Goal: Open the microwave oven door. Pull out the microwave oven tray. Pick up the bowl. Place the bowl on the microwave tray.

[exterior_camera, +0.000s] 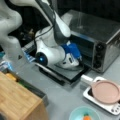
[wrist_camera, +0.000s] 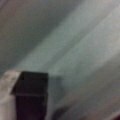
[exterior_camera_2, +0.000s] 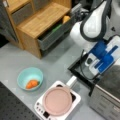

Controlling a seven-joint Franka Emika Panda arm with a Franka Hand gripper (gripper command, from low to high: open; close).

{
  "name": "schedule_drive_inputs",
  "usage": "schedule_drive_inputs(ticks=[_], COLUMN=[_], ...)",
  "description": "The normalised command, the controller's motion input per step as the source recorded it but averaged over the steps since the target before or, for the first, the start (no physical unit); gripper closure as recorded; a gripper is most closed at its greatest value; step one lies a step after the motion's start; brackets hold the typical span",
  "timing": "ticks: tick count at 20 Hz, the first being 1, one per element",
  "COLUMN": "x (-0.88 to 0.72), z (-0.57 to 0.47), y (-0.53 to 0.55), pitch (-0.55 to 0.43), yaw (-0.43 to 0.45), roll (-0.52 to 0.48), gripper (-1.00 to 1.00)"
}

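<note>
Arm bent low, tool (exterior_camera: pixel 81 63) at the mouth of the microwave oven (exterior_camera: pixel 100 37).

The microwave oven door (exterior_camera: pixel 63 72) lies folded down flat on the counter (exterior_camera: pixel 65 97), and the arm's blue-and-white wrist hangs over it, reaching into the cavity; whether the tool is open or closed cannot be told. The bowl (exterior_camera_2: pixel 30 78), with its orange food, sits well apart on the counter, near a pink pan (exterior_camera_2: pixel 57 100) resting on a white cooktop (exterior_camera_2: pixel 40 108). A wooden cabinet (exterior_camera_2: pixel 37 22) stands beyond.
</note>
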Motion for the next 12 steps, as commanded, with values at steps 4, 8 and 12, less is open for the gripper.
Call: schedule_drive_inputs(ticks=[4,8,12], x=[0.18,0.18,0.19], z=[-0.22,-0.19,-0.17], y=[-0.69,-0.62,-0.55], pitch=[-0.072,-0.042,-0.023], yaw=[0.121,0.148,0.163], roll=[0.001,0.03,0.041], gripper=[1.0,1.0,1.0])
